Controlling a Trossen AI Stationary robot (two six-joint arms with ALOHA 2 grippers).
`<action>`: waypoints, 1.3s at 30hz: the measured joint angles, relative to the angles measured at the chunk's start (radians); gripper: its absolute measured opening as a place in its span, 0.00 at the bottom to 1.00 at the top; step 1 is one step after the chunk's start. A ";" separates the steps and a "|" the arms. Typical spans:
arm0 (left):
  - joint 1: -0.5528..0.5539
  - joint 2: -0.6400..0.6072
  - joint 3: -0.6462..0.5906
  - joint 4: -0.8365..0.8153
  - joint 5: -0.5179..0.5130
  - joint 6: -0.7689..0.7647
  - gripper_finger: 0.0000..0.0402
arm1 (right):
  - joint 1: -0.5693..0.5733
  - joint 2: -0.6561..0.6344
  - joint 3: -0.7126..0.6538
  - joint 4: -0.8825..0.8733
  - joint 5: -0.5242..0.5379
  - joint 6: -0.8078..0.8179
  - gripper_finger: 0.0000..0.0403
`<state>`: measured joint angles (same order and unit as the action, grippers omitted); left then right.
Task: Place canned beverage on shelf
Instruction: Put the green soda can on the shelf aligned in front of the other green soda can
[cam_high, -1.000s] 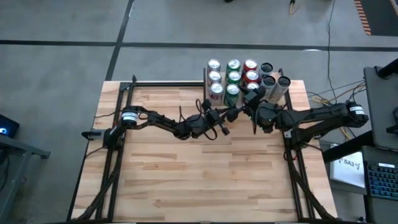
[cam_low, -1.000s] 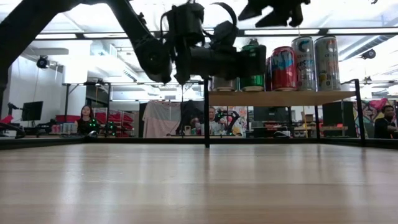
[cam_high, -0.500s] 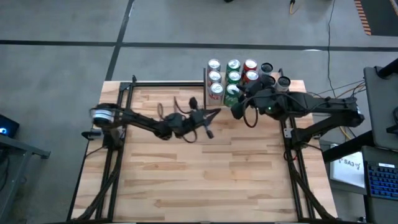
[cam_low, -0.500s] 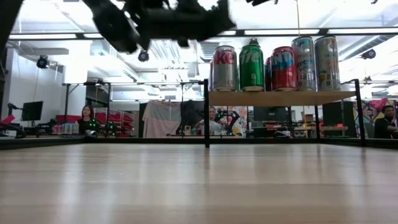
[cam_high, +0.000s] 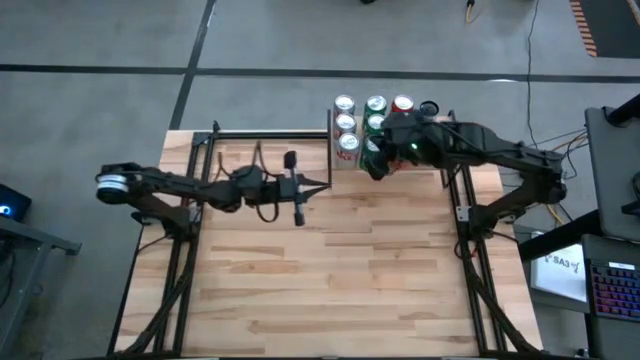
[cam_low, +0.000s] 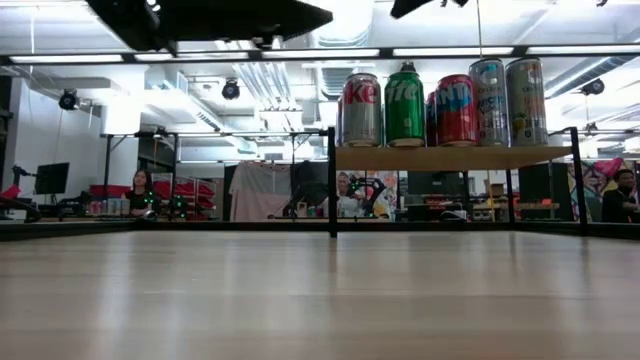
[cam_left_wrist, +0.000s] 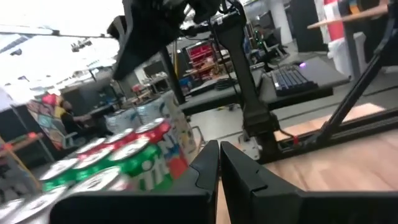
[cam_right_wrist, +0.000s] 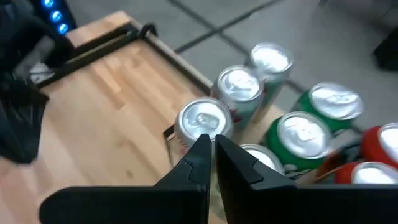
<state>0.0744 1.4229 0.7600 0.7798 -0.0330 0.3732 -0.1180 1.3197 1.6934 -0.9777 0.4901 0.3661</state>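
So nearest the low camera it's just bare striped table (cam_low: 320, 300), nothing sitting on it up front. Above the middle of the table the left gripper (cam_high: 296, 213) hangs in the air, arm stretched in from the left side, fingers (cam_left_wrist: 208, 165) pressed together with nothing between them, as its own wrist cam shows pretty clearly. Farther back, at the far edge of the table right of centre, there's the shelf (cam_low: 450, 156), a light wood board on thin black posts, raised off the tabletop. The canned beverages are all up on it, standing upright in tight rows: a silver-and-red can (cam_low: 361, 110) at the near-left corner, a green can (cam_low: 405, 106) just beside it, a red can (cam_low: 457, 110) next, then taller pale cans (cam_low: 507, 100) toward the right end. From above you see three rows of tops (cam_high: 346, 122) going back. The right gripper (cam_high: 374, 165) is over the front of the shelf, above the near cans and touching none that I can see; its fingers (cam_right_wrist: 200, 155) are closed on each other, empty, with the silver top of the corner can (cam_right_wrist: 204, 120) just past the tips. Hard to say how far above the cans it sits, since the low view only catches a sliver of that arm at the top. Way behind the table the room has people (cam_low: 139, 190) seated at desks.
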 joint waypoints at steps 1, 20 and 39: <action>0.008 -0.023 -0.021 0.002 0.000 0.015 0.00 | -0.017 0.015 0.014 -0.011 -0.035 0.005 0.03; 0.101 -0.341 -0.291 0.110 -0.010 0.022 0.00 | -0.105 0.340 0.315 -0.388 -0.131 0.253 0.03; 0.111 -0.308 -0.269 0.108 -0.012 0.030 0.00 | -0.105 0.335 0.328 -0.508 -0.077 0.315 0.03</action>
<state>0.1856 1.1145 0.4912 0.8883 -0.0448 0.4028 -0.2230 1.6550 2.0216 -1.4855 0.4130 0.6811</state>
